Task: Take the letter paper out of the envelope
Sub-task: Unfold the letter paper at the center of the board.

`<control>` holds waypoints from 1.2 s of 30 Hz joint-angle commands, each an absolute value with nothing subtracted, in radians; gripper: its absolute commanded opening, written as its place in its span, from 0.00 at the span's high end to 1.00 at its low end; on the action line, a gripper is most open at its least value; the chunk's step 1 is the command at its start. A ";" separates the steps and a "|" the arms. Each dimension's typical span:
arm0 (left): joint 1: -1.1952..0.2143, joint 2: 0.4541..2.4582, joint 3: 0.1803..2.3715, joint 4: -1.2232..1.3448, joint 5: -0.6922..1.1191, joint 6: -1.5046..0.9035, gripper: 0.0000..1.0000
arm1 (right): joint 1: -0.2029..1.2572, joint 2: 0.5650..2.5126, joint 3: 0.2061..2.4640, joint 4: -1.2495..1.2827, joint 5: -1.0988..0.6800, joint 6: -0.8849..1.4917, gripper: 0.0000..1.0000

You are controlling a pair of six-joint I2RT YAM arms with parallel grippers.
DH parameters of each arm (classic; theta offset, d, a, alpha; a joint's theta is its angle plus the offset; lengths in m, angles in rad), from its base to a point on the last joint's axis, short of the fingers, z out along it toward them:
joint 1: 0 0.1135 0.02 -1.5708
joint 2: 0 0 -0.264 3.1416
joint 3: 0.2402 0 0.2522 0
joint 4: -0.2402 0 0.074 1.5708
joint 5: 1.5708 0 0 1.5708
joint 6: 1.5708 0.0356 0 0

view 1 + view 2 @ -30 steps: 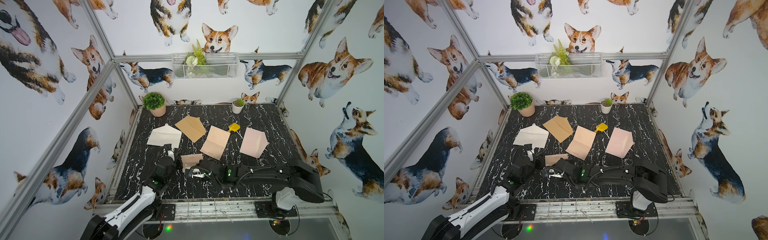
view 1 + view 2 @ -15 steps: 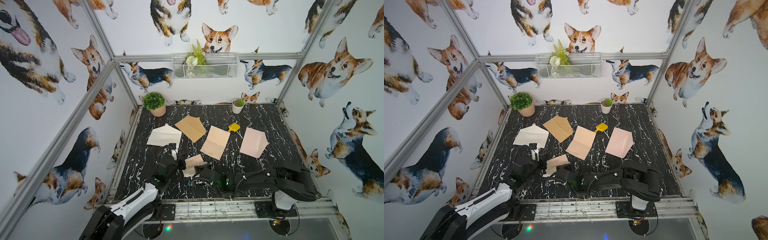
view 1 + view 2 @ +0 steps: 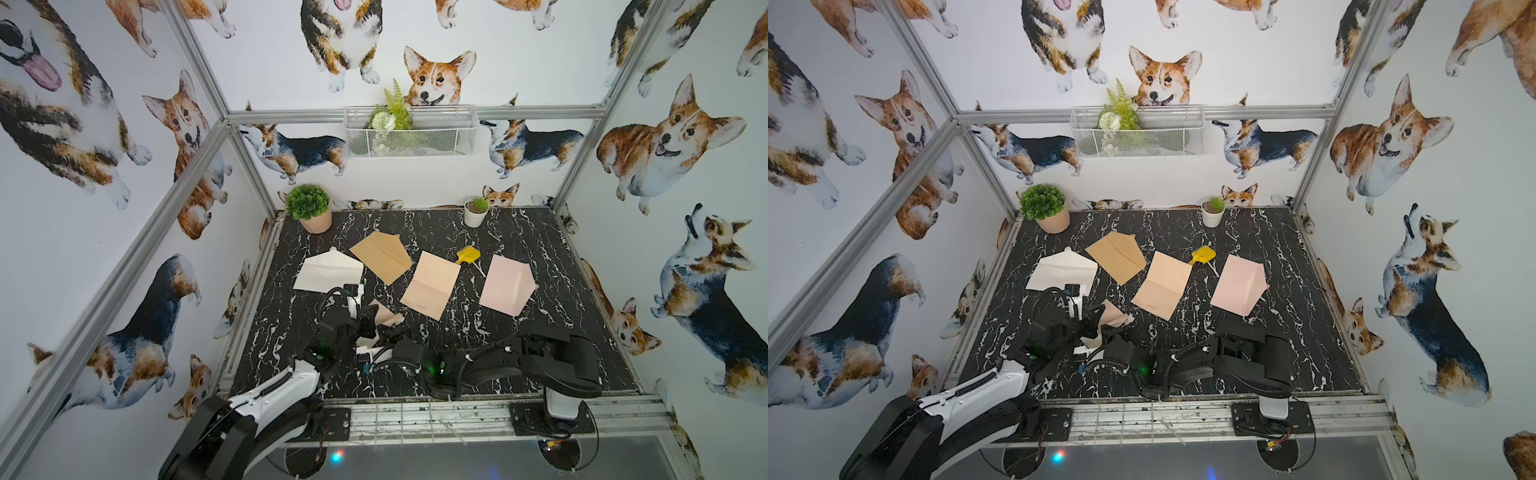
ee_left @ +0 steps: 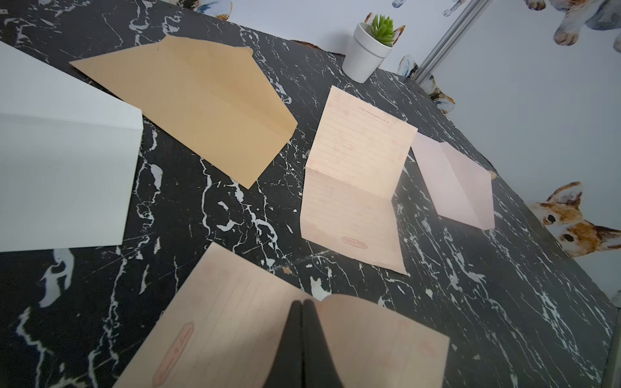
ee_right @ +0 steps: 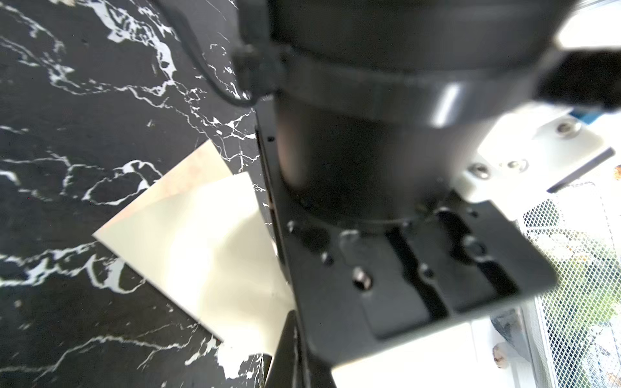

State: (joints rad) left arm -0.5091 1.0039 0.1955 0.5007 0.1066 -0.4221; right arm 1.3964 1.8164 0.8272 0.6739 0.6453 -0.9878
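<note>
Two end effectors: working close together near the front edge of the tabletop (image 3: 540, 257), low over the black marble.
Left end effector (image 4: 301, 304): squeezed narrow on the letter paper (image 4: 235, 322), pinching an edge of the sheet.
Right end effector (image 5: 293, 322): closed tight, gripping a cream piece of paper.
Letter paper (image 3: 385, 316): peach, lined, raised off the tabletop between the two arms; a peach strip peeking past the cream piece's edge in the right wrist view; fully clear of any envelope or not, cannot tell.
Middle row, flat on the marble: white envelope (image 3: 328, 272), tan envelope (image 3: 380, 255), opened peach sheet (image 3: 430, 282) with a crease across it, pink envelope (image 3: 505, 284).
Yellow tag (image 3: 468, 254): between the peach sheet and the pink envelope, just behind them.
Back corners: leafy plant in a terracotta pot (image 3: 309, 208), small succulent in a white pot (image 3: 476, 212).
Back wall: white wire basket (image 3: 409, 133) holding greenery.
</note>
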 commanded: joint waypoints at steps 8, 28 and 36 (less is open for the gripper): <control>-0.509 1.089 0.223 0.577 0.183 -0.436 1.00 | 1.407 1.683 0.703 0.595 0.654 -0.785 1.00; -0.509 1.220 0.259 0.629 0.278 -0.440 1.00 | 1.494 1.665 0.624 0.418 0.563 -0.473 1.00; -0.509 1.310 0.298 0.638 0.341 -0.452 1.00 | 1.480 1.663 0.683 0.239 0.427 -0.379 1.00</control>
